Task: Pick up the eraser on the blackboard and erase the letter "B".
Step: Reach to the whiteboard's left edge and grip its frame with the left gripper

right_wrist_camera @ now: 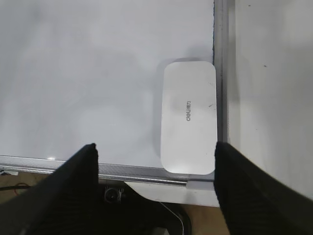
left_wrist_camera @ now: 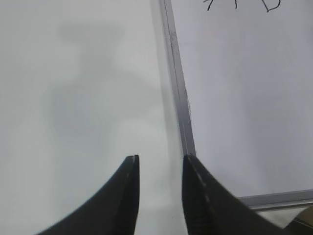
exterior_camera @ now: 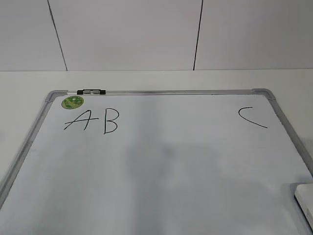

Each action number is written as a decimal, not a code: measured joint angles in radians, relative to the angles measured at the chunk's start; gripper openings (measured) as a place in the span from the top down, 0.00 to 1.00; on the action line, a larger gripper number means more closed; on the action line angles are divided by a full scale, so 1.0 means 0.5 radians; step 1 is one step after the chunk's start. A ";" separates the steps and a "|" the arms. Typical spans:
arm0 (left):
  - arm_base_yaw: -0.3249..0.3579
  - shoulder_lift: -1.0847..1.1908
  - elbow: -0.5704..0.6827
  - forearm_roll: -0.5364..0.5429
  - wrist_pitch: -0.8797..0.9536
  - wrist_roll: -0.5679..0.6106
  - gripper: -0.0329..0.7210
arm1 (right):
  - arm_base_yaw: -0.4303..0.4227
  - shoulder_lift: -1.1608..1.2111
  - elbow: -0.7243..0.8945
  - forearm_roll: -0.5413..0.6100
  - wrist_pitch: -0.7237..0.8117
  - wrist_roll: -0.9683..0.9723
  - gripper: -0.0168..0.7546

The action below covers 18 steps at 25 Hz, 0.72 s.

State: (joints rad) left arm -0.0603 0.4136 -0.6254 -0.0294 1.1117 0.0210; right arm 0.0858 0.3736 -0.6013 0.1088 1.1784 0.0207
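Observation:
The blackboard (exterior_camera: 161, 171) is a white board with a grey frame, lying flat on the table. The letter "B" (exterior_camera: 111, 121) is drawn in black near its far left, next to a slanted "A" (exterior_camera: 78, 120). The eraser (right_wrist_camera: 190, 117), a flat white block with grey print, lies at the board's near right corner against the frame; its edge shows in the exterior view (exterior_camera: 305, 198). My right gripper (right_wrist_camera: 155, 149) is open above the board's near edge, the eraser just ahead between its fingers' span. My left gripper (left_wrist_camera: 160, 159) is open and empty over the table beside the board's left frame (left_wrist_camera: 180, 93).
A round green sticker (exterior_camera: 72, 102) sits at the board's far left corner, with a small clip (exterior_camera: 91, 91) on the top frame. A curved "C" (exterior_camera: 252, 117) is at the far right. A white wall stands behind the table.

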 joint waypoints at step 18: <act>0.000 1.256 -0.569 -0.156 0.112 -0.022 0.65 | 0.000 0.233 -0.067 0.047 0.165 0.083 0.24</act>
State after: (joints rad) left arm -0.0603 1.0417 -0.9097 -0.1071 1.1679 0.0101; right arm 0.0858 0.4902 -0.6347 0.1323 1.2611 0.0623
